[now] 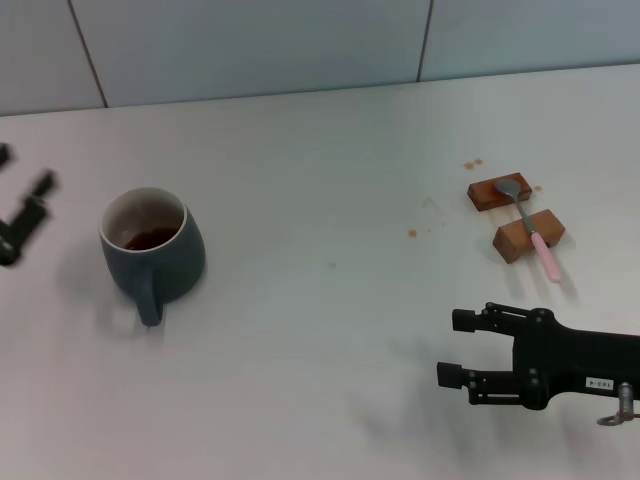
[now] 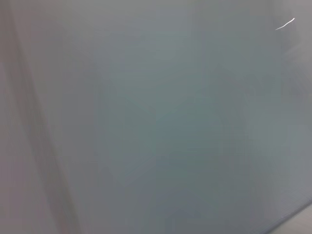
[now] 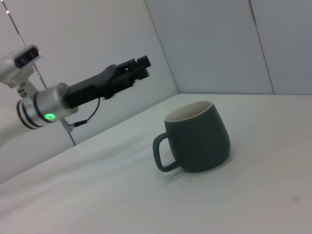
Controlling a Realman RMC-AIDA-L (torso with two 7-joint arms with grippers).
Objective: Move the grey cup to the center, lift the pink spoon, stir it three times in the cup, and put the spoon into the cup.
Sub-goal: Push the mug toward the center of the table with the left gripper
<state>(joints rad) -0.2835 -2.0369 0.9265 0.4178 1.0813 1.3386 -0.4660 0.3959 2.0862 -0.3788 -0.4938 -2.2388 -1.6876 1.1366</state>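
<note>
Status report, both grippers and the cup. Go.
Left gripper open, off the table's left edge, clear of the grey cup. Right gripper open, low near side, empty. Pink spoon resting across two wooden blocks. Nothing blocking the centre.

Matt glazed ceramic grey cup (image 1: 152,252); pink spoon (image 1: 530,228) with metal bowl, smooth handle; rough wooden blocks (image 1: 528,236); smooth matt tabletop (image 1: 320,330).

White table (image 1: 320,330), grey cup (image 1: 152,247) at left, two wooden blocks (image 1: 513,214) at right, small brown spots (image 1: 473,163)
</note>
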